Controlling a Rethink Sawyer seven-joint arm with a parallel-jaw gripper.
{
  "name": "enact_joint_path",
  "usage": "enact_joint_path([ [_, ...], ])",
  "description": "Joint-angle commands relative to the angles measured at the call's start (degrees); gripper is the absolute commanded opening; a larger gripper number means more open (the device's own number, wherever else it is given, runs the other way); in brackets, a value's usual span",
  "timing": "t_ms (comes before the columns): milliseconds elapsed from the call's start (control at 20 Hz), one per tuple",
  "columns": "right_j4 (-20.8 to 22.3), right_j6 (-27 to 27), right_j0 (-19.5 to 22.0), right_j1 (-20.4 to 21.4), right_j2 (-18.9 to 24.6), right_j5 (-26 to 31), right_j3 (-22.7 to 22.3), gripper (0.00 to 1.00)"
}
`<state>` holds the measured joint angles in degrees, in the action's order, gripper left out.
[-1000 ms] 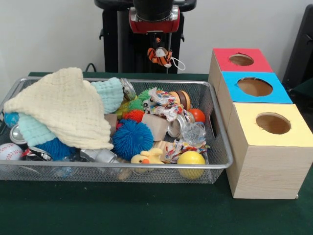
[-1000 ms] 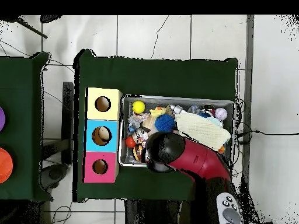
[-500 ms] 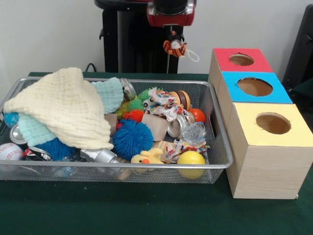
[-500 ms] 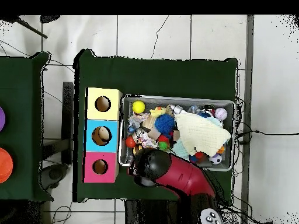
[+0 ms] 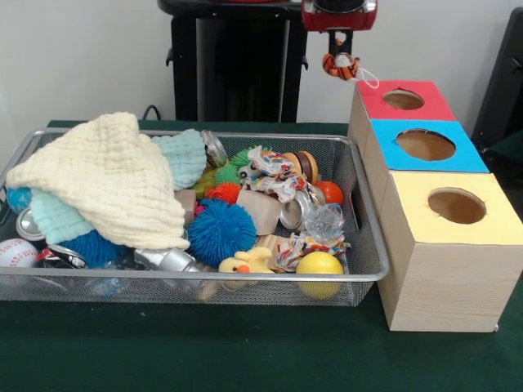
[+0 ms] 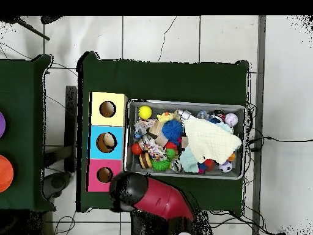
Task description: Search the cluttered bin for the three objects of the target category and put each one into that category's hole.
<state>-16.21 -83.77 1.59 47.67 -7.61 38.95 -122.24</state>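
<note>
Gripper [image 5: 339, 51] first: you can see it clenched on a small orange-and-black striped plush tiger [image 5: 341, 65], which hangs from its tips with a thin white loop trailing off to the side. In the front view it sits high above the table, just up and to the left of the red box [image 5: 404, 100], and the toy is not over the hole [image 5: 403, 100] but beside the box's left top corner.

From overhead you only see the rounded black end of the arm [image 6: 129, 191] with its red casing behind, covering the corner of the red box nearest the robot's base; the toy is hidden under it there.

Beyond the red box, away from the gripper, the blue box [image 5: 424, 145] and then the yellow box [image 5: 453, 208] stand in a row, touching each other, each with a round hole on top.

Well below and to the left of the gripper in the front view lies the wire mesh bin [image 5: 196, 287]. You find it full: a cream knitted cloth [image 5: 110, 180] over the left half, a spiky blue ball [image 5: 221, 231], a yellow ball [image 5: 319, 267], a yellow duck [image 5: 247, 262] and a baseball [image 5: 16, 252].
</note>
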Motion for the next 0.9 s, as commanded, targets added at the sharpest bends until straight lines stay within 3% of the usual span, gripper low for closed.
enact_joint_path([
  [50, -7.8, -20.6, -4.3, 0.0, 3.4, -10.8, -8.6, 0.0],
  [400, -10.4, -20.6, -5.2, -1.1, 5.9, -17.8, -12.2, 0.0],
  [900, -11.6, -22.1, -1.2, -4.2, 14.0, -31.3, -19.1, 0.0],
])
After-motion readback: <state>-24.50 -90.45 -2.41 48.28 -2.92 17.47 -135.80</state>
